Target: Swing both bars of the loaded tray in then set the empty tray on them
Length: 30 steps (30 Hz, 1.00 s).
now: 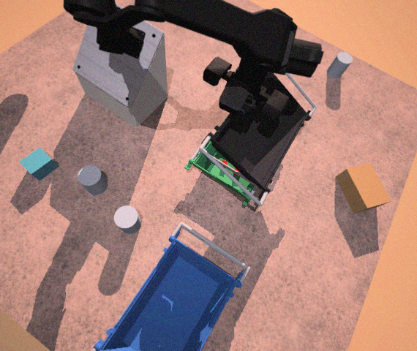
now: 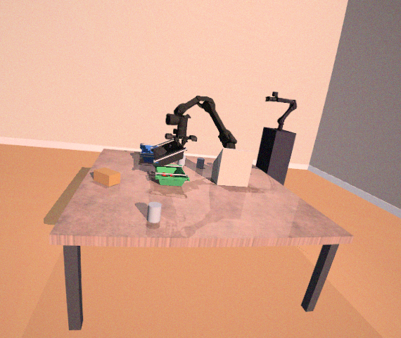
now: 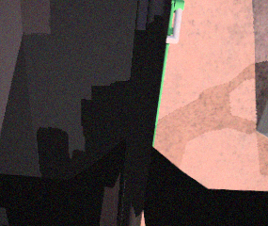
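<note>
The loaded green tray (image 1: pixel 188 164) (image 2: pixel 172 181) stands on the table with a few red blocks (image 1: pixel 224 162) visible inside. In the exterior view its two wire bars lie in across its top, the near bar (image 2: pixel 173 174) plainest. My gripper (image 1: pixel 256 107) (image 2: pixel 181 143) is shut on the empty black tray (image 1: pixel 276 151) (image 2: pixel 167 153) (image 3: pixel 77 56), by its long side wall. The black tray hangs above the green tray, tilted, its left end lower in the exterior view. Its own bars stick out at its ends. The fingertips are dark and hard to make out; whether the trays touch is unclear.
A blue tray (image 1: pixel 205 261) (image 2: pixel 147 154) stands nearby. A grey slope-topped box (image 1: pixel 106 75) (image 2: pixel 236 167) stands beside the work area. Also on the table are an orange block (image 1: pixel 366 185) (image 2: pixel 107 177), a teal block (image 1: pixel 37 162) and cylinders (image 1: pixel 89 176) (image 1: pixel 126 218) (image 1: pixel 337 66).
</note>
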Tool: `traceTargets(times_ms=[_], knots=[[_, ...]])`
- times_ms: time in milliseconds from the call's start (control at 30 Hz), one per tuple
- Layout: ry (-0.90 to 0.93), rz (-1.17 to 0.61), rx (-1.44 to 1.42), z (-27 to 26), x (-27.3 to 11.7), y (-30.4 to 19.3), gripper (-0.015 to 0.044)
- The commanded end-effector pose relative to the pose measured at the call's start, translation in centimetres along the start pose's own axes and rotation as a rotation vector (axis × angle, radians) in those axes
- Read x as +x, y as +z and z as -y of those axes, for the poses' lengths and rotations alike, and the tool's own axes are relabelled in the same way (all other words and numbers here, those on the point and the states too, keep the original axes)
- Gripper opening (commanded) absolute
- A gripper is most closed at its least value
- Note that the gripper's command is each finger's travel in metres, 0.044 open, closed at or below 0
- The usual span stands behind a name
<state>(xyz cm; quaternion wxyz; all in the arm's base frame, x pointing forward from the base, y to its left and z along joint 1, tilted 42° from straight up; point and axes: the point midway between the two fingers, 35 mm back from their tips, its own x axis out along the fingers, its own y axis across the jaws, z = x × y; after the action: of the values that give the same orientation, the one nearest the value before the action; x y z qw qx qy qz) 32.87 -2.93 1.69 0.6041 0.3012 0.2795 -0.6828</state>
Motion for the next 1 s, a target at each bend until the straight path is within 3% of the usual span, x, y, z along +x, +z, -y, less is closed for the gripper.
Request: traceTargets(times_ms=[0,967], knots=[[0.017,0.002,0.004,-0.1,-0.5,-0.1,0.0000],[0.017,0.002,0.004,-0.1,0.6,-0.2,0.0000]])
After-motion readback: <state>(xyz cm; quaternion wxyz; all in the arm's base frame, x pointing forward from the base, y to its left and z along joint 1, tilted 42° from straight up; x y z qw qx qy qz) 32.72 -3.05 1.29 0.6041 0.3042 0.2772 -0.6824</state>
